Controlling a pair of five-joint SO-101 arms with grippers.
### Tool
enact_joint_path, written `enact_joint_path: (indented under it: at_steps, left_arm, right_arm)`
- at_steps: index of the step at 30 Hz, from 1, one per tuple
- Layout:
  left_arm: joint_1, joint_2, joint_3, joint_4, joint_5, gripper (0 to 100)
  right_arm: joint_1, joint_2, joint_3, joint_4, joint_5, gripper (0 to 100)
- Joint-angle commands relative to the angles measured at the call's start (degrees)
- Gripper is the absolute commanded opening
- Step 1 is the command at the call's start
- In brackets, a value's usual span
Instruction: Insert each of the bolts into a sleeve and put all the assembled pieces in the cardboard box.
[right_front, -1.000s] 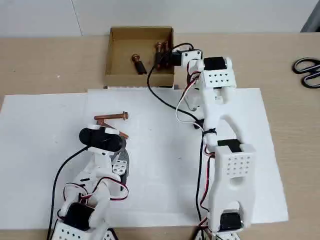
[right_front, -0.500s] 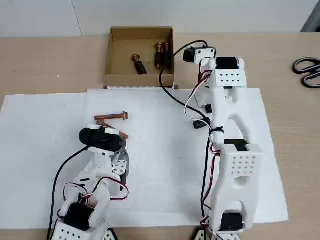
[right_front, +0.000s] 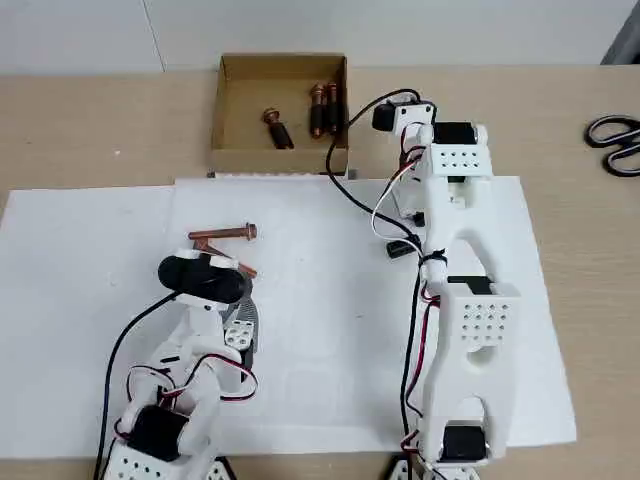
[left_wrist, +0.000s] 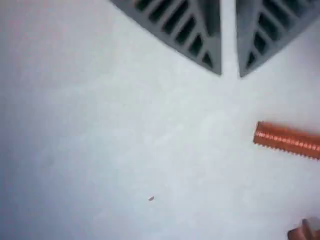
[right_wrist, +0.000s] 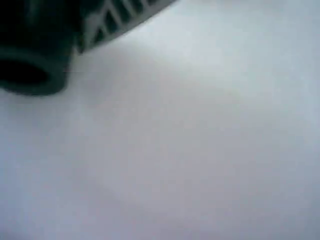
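The cardboard box (right_front: 228, 150) at the back holds three bolt-and-sleeve pieces, one (right_front: 276, 128) in the middle and two (right_front: 322, 108) by its right wall. Two loose copper bolts (right_front: 222, 233) lie on the white paper, just ahead of my left gripper (right_front: 241, 322). In the left wrist view its fingers (left_wrist: 202, 37) are nearly together with nothing between them, and a bolt (left_wrist: 287, 141) lies beside them. My right arm (right_front: 455, 160) is bent over the paper right of the box. One grey finger (right_wrist: 120, 15) shows behind a black sleeve (right_wrist: 30, 60). A black sleeve (right_front: 398, 248) lies beside that arm.
White paper (right_front: 320, 350) covers the near table, with free room between the two arms. Scissors (right_front: 615, 140) lie at the far right on the wood. A black cable (right_front: 345, 185) loops from the right arm across the paper near the box.
My right arm's gripper end has swung away from the box's right wall a little to the right. The left arm and the loose bolts have stayed still.
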Motion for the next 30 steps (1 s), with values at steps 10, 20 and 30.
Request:
enact_joint_path:
  at_steps: [10, 20, 30]
  left_arm:
    - [-0.26, -0.53, -0.13, -1.14, -0.26, 1]
    - [-0.26, -0.53, -0.13, -1.14, -0.26, 1]
    - [-0.26, -0.26, -6.29, -0.62, 2.73, 1]
  right_arm:
    - [-0.48, 2.42, 0.09, 2.33, -0.70, 2.7]
    - [-0.40, -4.88, -9.14, 14.81, -0.70, 0.2]
    - [-0.04, -30.99, 4.04, 15.96, -0.70, 0.2]
